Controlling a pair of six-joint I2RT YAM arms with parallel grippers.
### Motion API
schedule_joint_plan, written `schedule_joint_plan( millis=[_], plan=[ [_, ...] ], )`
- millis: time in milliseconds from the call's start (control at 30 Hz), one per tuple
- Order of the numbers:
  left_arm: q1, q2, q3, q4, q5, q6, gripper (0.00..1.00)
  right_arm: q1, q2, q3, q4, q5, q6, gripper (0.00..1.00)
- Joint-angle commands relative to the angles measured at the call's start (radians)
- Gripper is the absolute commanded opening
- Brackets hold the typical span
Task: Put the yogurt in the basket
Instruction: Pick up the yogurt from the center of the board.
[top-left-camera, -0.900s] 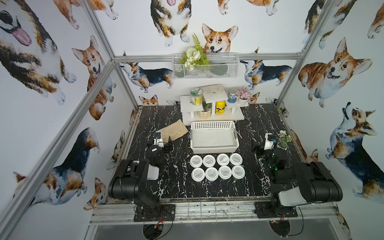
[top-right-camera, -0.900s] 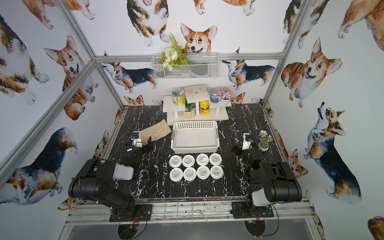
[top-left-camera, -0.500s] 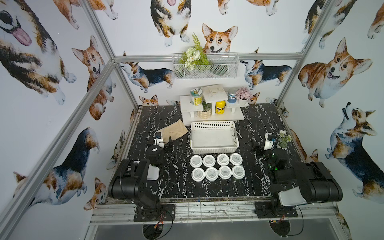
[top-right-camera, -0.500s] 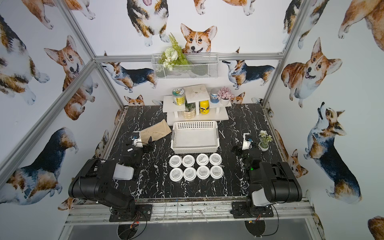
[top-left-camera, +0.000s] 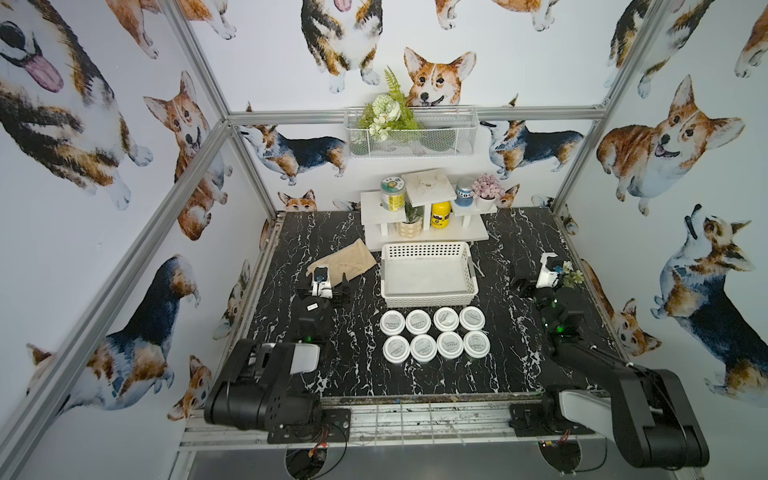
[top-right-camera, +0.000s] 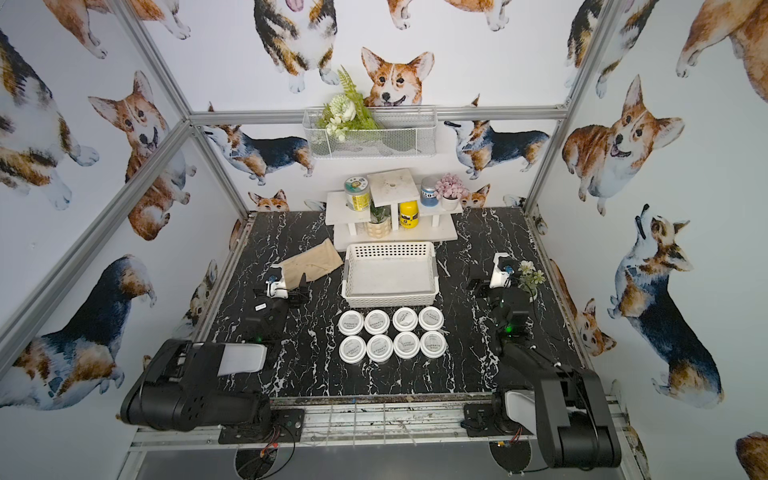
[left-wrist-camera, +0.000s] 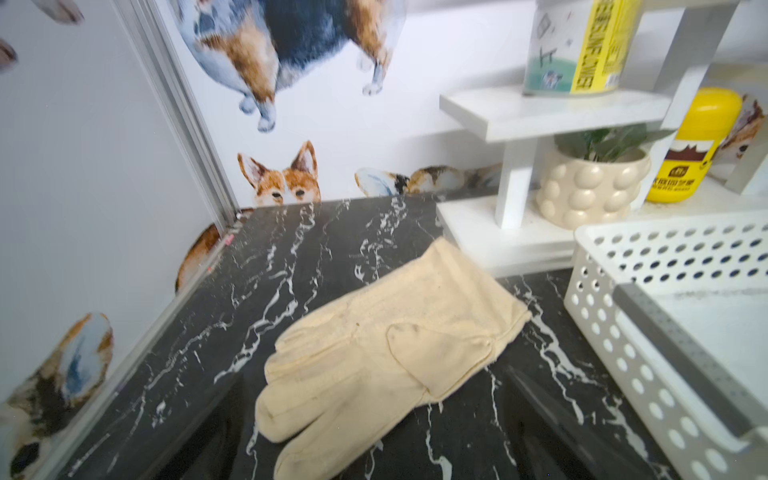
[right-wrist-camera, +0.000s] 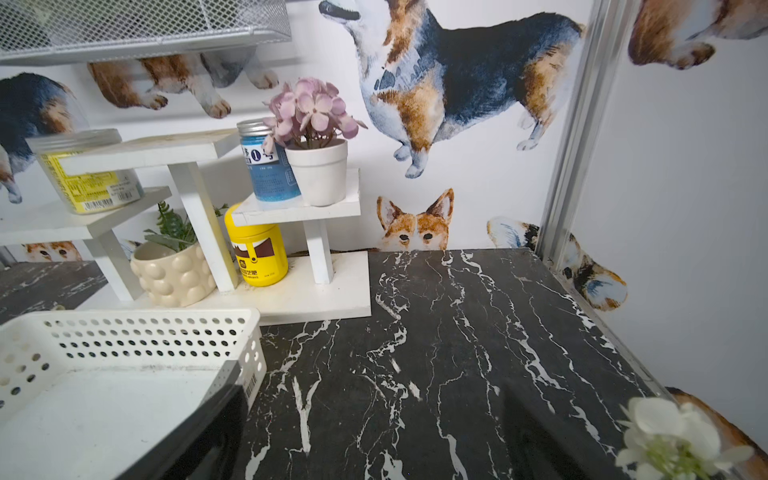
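Several yogurt jars (top-left-camera: 434, 334) (top-right-camera: 392, 334) with round white lids stand in two rows on the black marble table, just in front of the basket. The white perforated basket (top-left-camera: 428, 298) (top-right-camera: 390, 300) holds nothing; its wall also shows in the left wrist view (left-wrist-camera: 648, 365) and the right wrist view (right-wrist-camera: 137, 336). My left gripper (top-left-camera: 330, 282) (left-wrist-camera: 372, 376) stands open to the basket's left, its fingers either side of a glove's fingertips. My right gripper (top-left-camera: 534, 278) (right-wrist-camera: 374, 415) stands open to the basket's right over bare table, with nothing between its fingers.
A cream work glove (top-left-camera: 347, 262) (left-wrist-camera: 386, 345) lies left of the basket. Behind the basket is a white tiered shelf (top-left-camera: 424, 239) with a yellow-labelled jar (top-left-camera: 392, 193), a yellow bottle (top-left-camera: 440, 214) and potted plants. A small flower pot (top-left-camera: 570, 277) stands beside the right gripper.
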Motion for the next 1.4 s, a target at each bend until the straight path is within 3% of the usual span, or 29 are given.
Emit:
schedule_joint_plan(
  millis=[0,167,233,300,400,567,633,700,800,967,1100,1367],
  plan=[
    [-0.073,-0.104,0.034,-0.151,-0.087,0.079,1.00,0.003,-0.109,0.017,-0.218,0.036,0.105,1.00],
    [-0.180,-0.172,0.149,-0.378,-0.167,0.018,1.00,0.046,-0.222,0.137,-0.476,0.045,0.232,1.00],
    [-0.212,-0.172,0.198,-0.471,-0.190,-0.047,1.00,0.109,-0.237,0.190,-0.557,0.073,0.255,1.00],
    [-0.237,-0.175,0.275,-0.647,-0.278,-0.197,1.00,0.193,-0.237,0.248,-0.621,0.112,0.268,1.00],
    [-0.269,-0.172,0.388,-0.874,-0.305,-0.224,1.00,0.317,-0.216,0.307,-0.680,0.199,0.326,1.00],
    [-0.298,-0.263,0.474,-1.068,-0.242,-0.380,1.00,0.490,-0.151,0.336,-0.674,0.294,0.345,1.00],
    [-0.308,-0.328,0.440,-1.036,-0.140,-0.421,1.00,0.546,-0.125,0.359,-0.689,0.343,0.317,1.00],
    [-0.348,-0.385,0.373,-0.956,-0.109,-0.425,1.00,0.566,-0.106,0.370,-0.699,0.351,0.320,1.00],
    [-0.401,-0.421,0.347,-0.935,-0.150,-0.399,1.00,0.563,-0.088,0.368,-0.669,0.213,0.287,1.00],
    [-0.404,-0.353,0.387,-0.950,-0.109,-0.385,1.00,0.575,0.018,0.432,-0.703,0.210,0.297,1.00],
    [-0.412,-0.308,0.422,-0.975,-0.100,-0.377,1.00,0.580,0.098,0.478,-0.724,0.105,0.289,1.00],
    [-0.427,-0.388,0.392,-0.991,-0.103,-0.385,1.00,0.534,-0.043,0.368,-0.665,0.062,0.379,1.00]
  ],
)
